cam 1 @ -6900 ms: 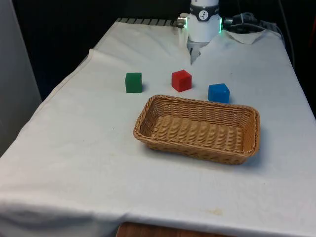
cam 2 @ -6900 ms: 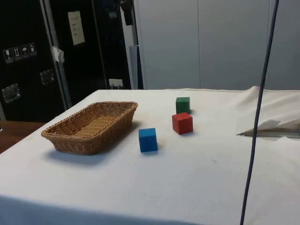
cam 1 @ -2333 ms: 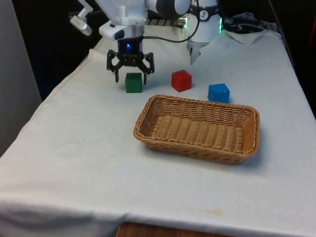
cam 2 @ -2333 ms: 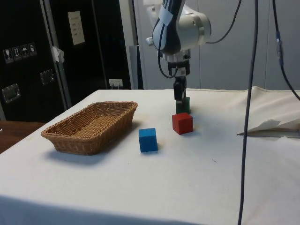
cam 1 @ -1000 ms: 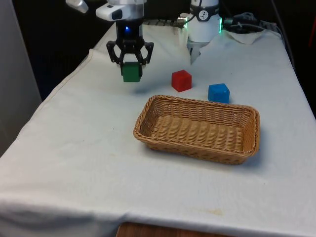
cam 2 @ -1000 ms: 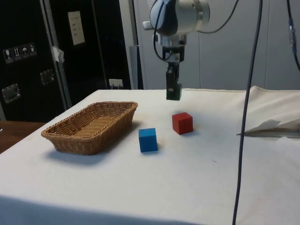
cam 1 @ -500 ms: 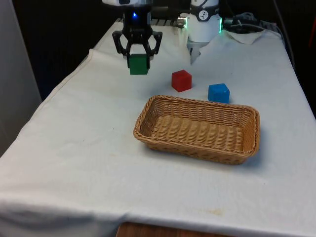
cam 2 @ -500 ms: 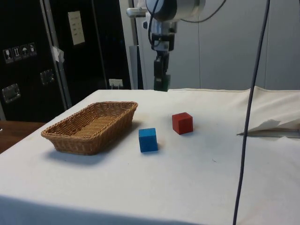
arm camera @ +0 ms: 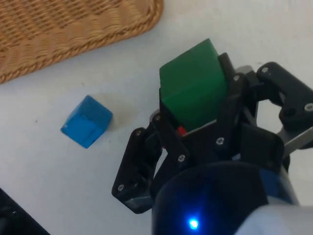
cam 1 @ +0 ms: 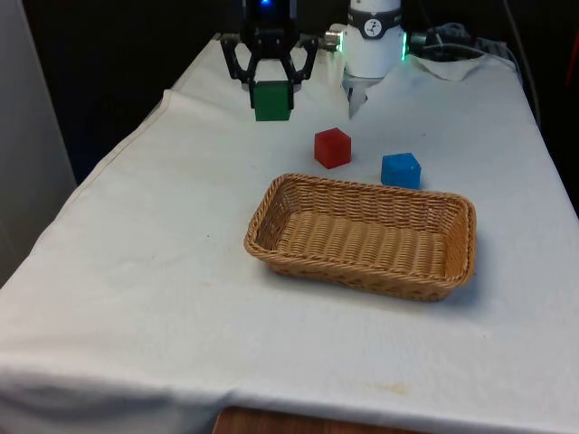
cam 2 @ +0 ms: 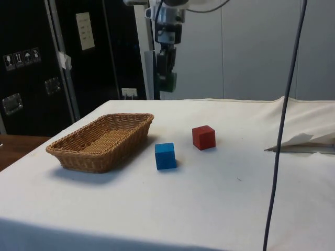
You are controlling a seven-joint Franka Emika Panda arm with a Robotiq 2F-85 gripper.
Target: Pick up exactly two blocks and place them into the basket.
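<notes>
Hanging clear above the table, a green wooden cube [cam 1: 271,100] is clamped between the two black fingers [cam 1: 244,70] of the hand [cam 1: 270,88]; in the wrist view the same cube [arm camera: 193,84] is seen pinched from two opposite sides by the hand [arm camera: 195,105], with its upper faces left free. From the side the cube [cam 2: 169,81] is seen held well above the white cloth, nothing touching it but the hand [cam 2: 166,79].

A red cube [cam 1: 332,147] is set on the cloth near the far rim of an oblong woven wicker basket [cam 1: 271,212], and a blue cube [cam 1: 401,170] lies just beside that rim, towards the front view's right of the red one. Both are apart from each other and from the basket. In the side view the blue cube [cam 2: 165,156] is found between the basket [cam 2: 84,162] and the red cube [cam 2: 203,137]. No block is seen inside the basket. The table [cam 1: 154,298] is covered by the white cloth, creased along its edges
</notes>
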